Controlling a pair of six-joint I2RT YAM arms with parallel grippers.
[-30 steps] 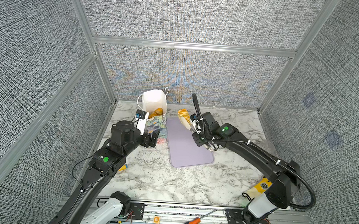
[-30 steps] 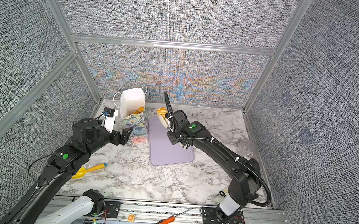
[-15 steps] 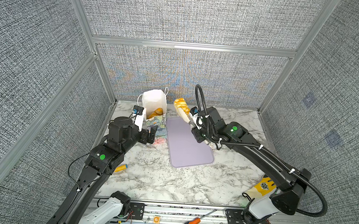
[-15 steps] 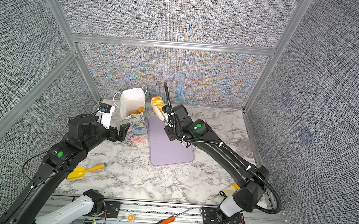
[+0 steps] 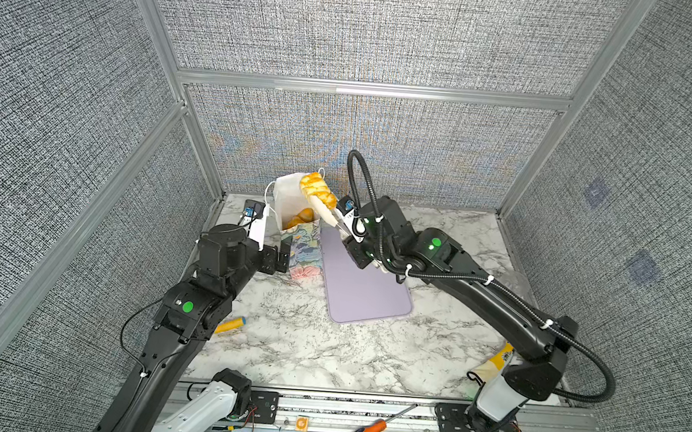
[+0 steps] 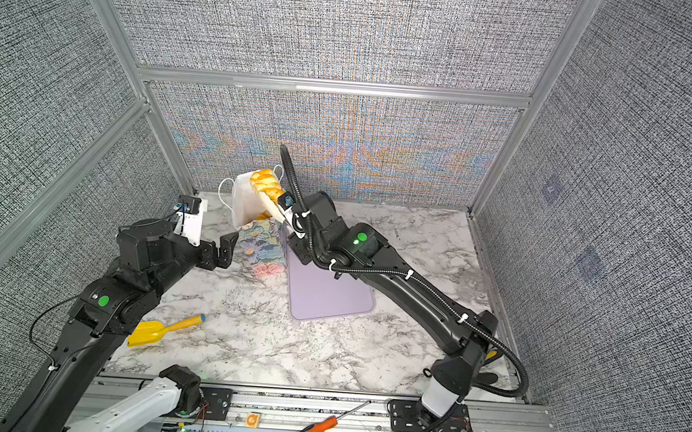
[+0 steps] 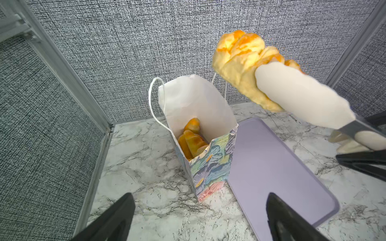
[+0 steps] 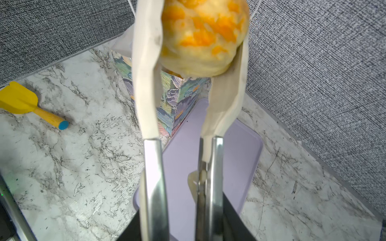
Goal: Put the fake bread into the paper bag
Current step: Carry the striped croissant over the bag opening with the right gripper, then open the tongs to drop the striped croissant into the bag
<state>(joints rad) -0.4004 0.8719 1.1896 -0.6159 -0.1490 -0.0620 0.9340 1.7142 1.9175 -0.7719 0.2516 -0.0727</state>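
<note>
Bag (image 7: 194,77) rim: bread (image 7: 240,60) held above right edge.
Right gripper (image 8: 183,226): clamped on tongs (image 8: 148,83).
Left gripper (image 7: 199,198): spread apart.
Right wrist, not left: shovel (image 8: 18,100) shown.

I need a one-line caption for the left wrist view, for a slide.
Cream-tipped tongs hold one fake bread near the open paper bag, where other pieces already lie.

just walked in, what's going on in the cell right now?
The right gripper is clamped on a pair of tongs, and the tongs pinch one piece of fake bread, held in the air by the open top of the paper bag, not yet inside. A few more pastries already lie at the bottom of the bag. The left gripper is open beside the bag, not touching it. The lilac tray lies right next to the bag.
</note>
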